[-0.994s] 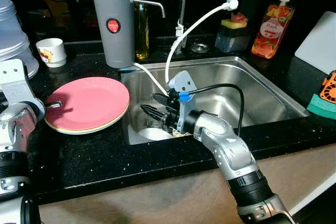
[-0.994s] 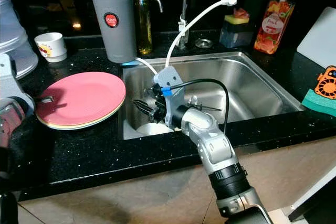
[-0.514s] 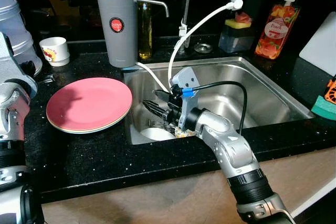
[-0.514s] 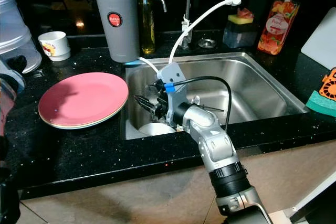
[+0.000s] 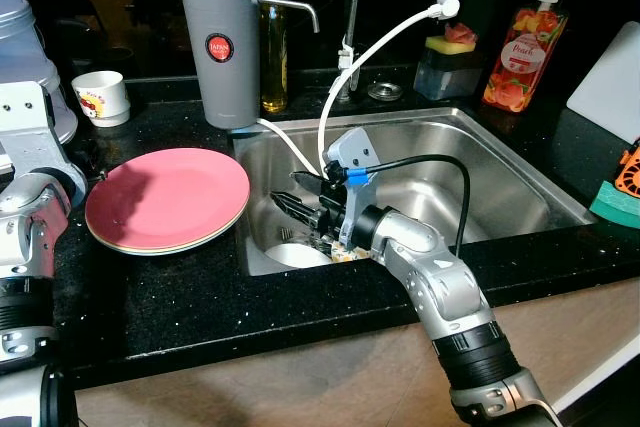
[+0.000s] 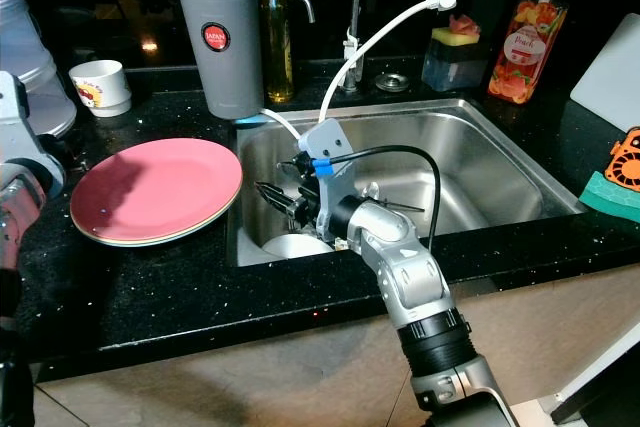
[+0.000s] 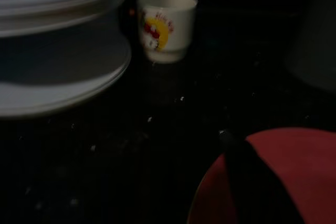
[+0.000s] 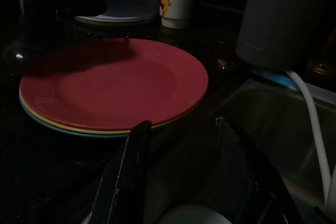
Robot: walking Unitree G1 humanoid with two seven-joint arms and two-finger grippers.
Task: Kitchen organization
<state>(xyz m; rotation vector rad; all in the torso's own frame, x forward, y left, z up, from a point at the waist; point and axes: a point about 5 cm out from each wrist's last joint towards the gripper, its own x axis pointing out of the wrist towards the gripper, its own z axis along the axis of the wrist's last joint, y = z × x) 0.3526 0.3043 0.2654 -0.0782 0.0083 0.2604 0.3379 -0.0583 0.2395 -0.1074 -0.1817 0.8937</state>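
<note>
My right claw (image 5: pixel 292 205) is held level above the sink (image 5: pixel 510 182), fingers spread apart and gripping nothing, well above the white dish (image 5: pixel 295 255) on its floor. Next, I judge, this claw stays still while my left one goes to the edge of the pink plate (image 5: pixel 168 198) on the worktop (image 5: pixel 180 297).

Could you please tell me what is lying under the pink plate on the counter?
Under the pink plate the rims of more plates show, one yellowish and one bluish in the right wrist view. Their faces are covered, as is anything beneath the stack.
</note>
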